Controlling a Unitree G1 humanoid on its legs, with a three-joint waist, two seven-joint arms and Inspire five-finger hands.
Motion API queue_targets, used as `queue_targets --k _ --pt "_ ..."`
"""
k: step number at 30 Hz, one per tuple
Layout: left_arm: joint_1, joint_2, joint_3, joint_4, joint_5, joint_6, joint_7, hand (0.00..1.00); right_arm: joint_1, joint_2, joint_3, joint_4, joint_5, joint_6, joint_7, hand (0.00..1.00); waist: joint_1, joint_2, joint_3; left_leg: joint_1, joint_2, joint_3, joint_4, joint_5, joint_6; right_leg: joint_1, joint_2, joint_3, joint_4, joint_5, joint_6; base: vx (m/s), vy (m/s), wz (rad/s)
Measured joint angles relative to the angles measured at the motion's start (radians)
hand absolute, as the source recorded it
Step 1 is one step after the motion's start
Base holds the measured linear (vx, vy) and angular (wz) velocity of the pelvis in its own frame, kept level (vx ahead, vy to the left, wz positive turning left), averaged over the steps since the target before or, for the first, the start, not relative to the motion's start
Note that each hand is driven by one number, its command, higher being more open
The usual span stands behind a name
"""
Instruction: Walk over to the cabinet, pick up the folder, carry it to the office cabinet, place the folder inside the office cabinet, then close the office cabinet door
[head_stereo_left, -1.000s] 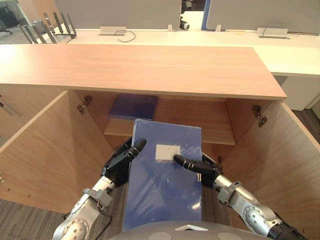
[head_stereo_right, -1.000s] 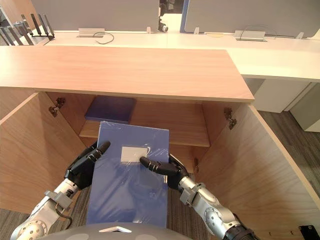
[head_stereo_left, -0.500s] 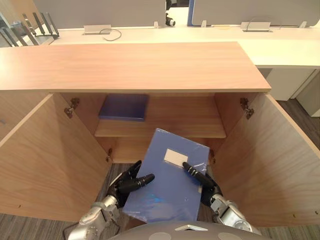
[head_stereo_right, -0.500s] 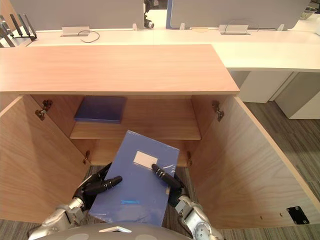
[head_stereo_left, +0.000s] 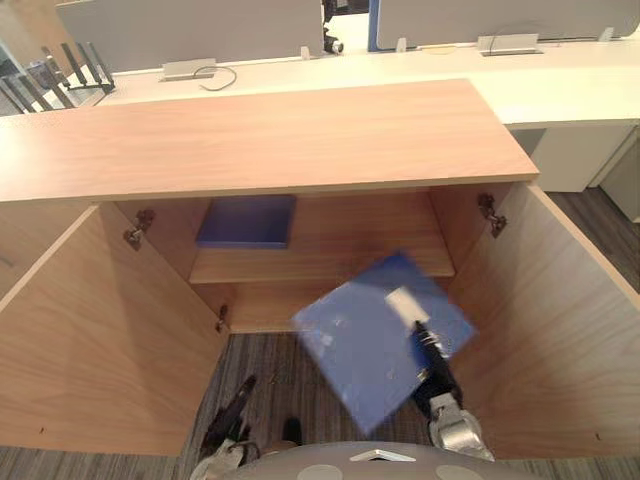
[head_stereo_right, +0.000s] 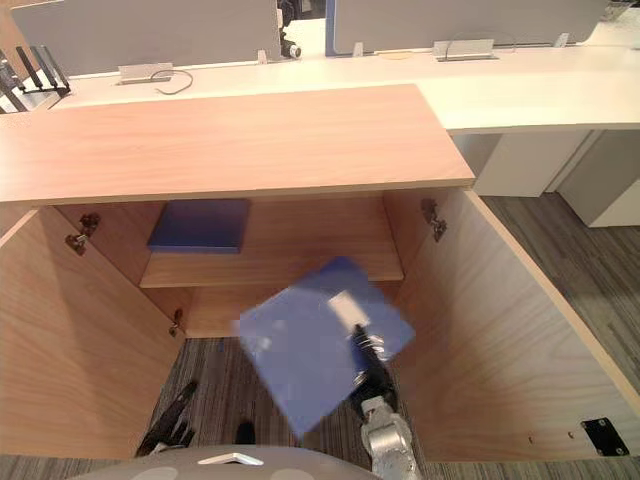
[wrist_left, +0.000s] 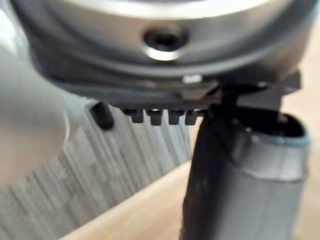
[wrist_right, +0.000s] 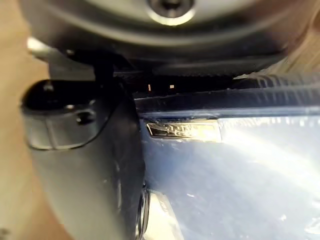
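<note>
the right hand (head_stereo_left: 435, 375) comes up from the lower right and is clamped on a blue folder (head_stereo_left: 365, 350). its dark thumb lies across the top cover, just below a small white label (head_stereo_left: 404, 303), and the rest of the hand sits beneath the folder. in the right wrist view the thumb presses flat on the shiny blue cover. the folder is held in the air, tilted so that its corners point up, down, left and right like a diamond, and it looks blurred. it hangs in front of the open cabinet (head_stereo_left: 350, 215), over the grey carpet floor (head_stereo_left: 290, 365); its top corner overlaps the front edge of the shelf (head_stereo_left: 340, 255), and whether any part has passed inside cannot be told.

the left hand (head_stereo_left: 228, 425) is low at the lower left, well apart from the folder, with its fingers straight and loose and nothing in them.

both cabinet doors stand wide open: the left door (head_stereo_left: 100, 340) swings out to the left and the right door (head_stereo_left: 540, 320) to the right. on the shelf, at its left end, a second folder (head_stereo_left: 247, 220), also blue, lies flat. a broad wooden top (head_stereo_left: 270, 135) covers the cabinet. behind it runs a white worktop (head_stereo_left: 560, 85) with a dark cable (head_stereo_left: 220, 75) looped on it and grey screens (head_stereo_left: 190, 25) standing along its far side. a dark rack (head_stereo_left: 55, 70) of upright dividers stands at the far left.
</note>
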Motion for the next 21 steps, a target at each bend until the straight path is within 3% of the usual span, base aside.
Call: queue_targets --k 3,7,15,21 --pt "0.031 -0.001 0.074 0.011 0.002 0.0 0.028 1.0 -0.055 -0.004 -0.093 0.0 0.001 -0.05 -0.019 0.0 0.02 -0.009 0.005 -0.001 0.0 -0.002 -0.001 -0.002 0.001 -0.002 0.0 -0.006 0.0 -0.001 0.0 -0.03 0.001 0.06" --pt "0.049 -0.015 0.138 0.036 0.002 0.003 0.04 1.0 -0.105 -0.005 -0.171 0.001 0.001 -0.069 -0.056 0.0 0.033 -0.015 0.009 -0.009 -0.002 -0.022 -0.003 0.003 0.008 -0.002 -0.002 -0.029 0.005 -0.007 0.0 -0.04 -0.005 0.15" --pt "0.045 -0.015 0.133 0.041 0.002 0.014 0.057 1.0 -0.219 0.039 -0.265 0.127 0.0 -0.067 -0.148 0.0 0.08 -0.026 0.013 -0.025 -0.011 -0.049 -0.003 0.01 0.003 -0.007 -0.011 -0.061 0.014 -0.024 -0.003 0.0 -0.01 0.12" --pt "0.016 -0.014 0.093 0.043 0.002 0.017 0.063 1.0 -0.337 0.053 -0.287 0.233 0.033 -0.062 -0.202 0.0 0.095 -0.037 0.03 -0.042 -0.027 -0.056 -0.001 0.011 0.006 -0.007 -0.023 -0.071 0.013 -0.023 0.006 0.06 -0.001 0.05"
